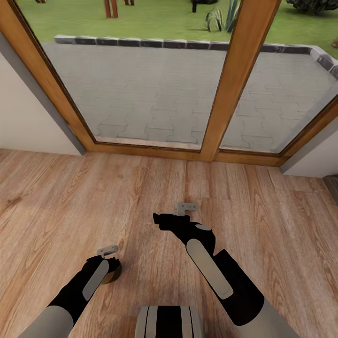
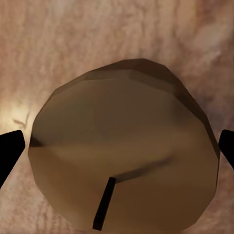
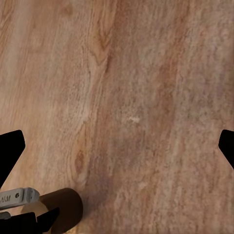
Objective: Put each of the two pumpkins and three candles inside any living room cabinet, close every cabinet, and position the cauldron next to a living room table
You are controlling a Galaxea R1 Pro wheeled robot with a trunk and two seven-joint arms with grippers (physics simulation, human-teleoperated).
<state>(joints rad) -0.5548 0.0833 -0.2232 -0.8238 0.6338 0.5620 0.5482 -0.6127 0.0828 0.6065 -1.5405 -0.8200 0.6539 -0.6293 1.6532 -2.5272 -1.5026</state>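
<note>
Head view looks down on a plank floor (image 1: 70,197) that fills the lower two thirds of the frame; across the top stands a glass door (image 1: 155,84) in a wooden frame, with grey paving and grass behind it; white wall (image 1: 23,117) shows at the left edge and again at the right edge. At lower left the left arm reaches down to the floor, and its left gripper (image 1: 109,263) sits over a brown candle (image 1: 114,273), a short dark cylinder standing on the planks just beside the arm's tip; from this angle the fingers are hidden. Left wrist view shows the candle (image 2: 122,146) from above, its round brown top with a dark wick near the frame's lower middle; one black fingertip (image 2: 9,151) shows at the left edge and one at the right edge, spread wide with the candle between them, and I cannot tell whether they touch it. Right of centre in the head view the right arm hangs above bare floor, the right gripper (image 1: 162,220) pointing toward the frame's left; right wrist view shows its fingertips (image 3: 9,156) at opposite edges, spread apart over planks, holding nothing; the candle (image 3: 61,209) and the left gripper's tip sit in that frame's lower left corner.
</note>
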